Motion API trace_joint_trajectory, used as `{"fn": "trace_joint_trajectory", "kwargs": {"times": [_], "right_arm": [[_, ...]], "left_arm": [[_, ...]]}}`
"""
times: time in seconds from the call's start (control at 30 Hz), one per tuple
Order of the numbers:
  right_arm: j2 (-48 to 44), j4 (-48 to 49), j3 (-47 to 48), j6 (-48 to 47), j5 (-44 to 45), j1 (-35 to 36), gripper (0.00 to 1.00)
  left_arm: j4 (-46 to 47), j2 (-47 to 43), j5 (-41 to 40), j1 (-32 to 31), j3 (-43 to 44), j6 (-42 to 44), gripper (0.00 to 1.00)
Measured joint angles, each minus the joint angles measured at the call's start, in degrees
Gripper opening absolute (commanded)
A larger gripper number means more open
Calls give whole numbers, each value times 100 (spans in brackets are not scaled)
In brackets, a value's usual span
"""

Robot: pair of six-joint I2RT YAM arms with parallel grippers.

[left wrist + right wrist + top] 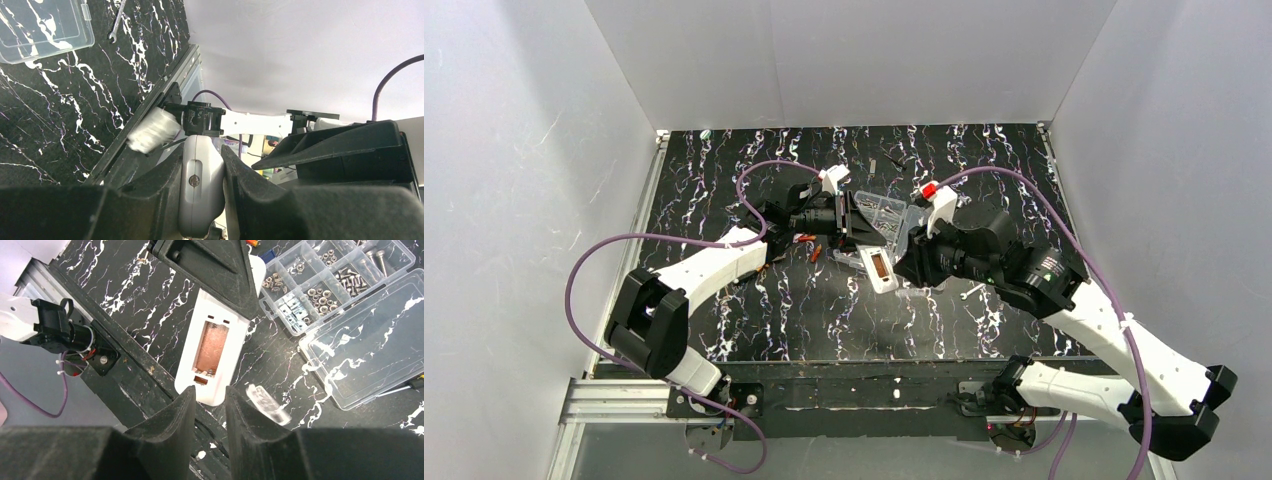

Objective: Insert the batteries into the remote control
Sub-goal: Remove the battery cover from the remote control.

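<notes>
The white remote control [212, 352] lies with its brownish battery recess [211, 346] facing up and open; no battery shows in it. It also shows in the top view [879, 268]. My left gripper [856, 222] is shut on the remote's far end, and the white body sits pinched between its fingers in the left wrist view [200, 185]. My right gripper [209, 396] hovers just over the remote's near end, its jaws a narrow gap apart and empty. A small blurred clear-white piece [267, 405] sits beside its right finger. Two small orange pieces [814, 250] lie left of the remote.
A clear compartment box [320, 280] of nuts and screws stands open behind the remote, its lid [370, 340] laid flat to the right. A small wrench [972, 291] lies near the right arm. The table's front metal rail [125, 370] runs close under the right gripper.
</notes>
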Motion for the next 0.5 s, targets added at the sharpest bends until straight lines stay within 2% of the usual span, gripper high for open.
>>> {"fn": "trace_joint_trajectory", "kwargs": {"times": [0.1,0.33,0.5], "right_arm": [[13,-2,0,35,-2,-17,41],[168,-24,-2,188,238,-118,42],[151,-107,-50,542,531,-640,43]], "left_arm": [[2,0,0,0,0,-2,0],[-46,0,0,0,0,50,0],[-260,0,-4,2,0,179,0]]}}
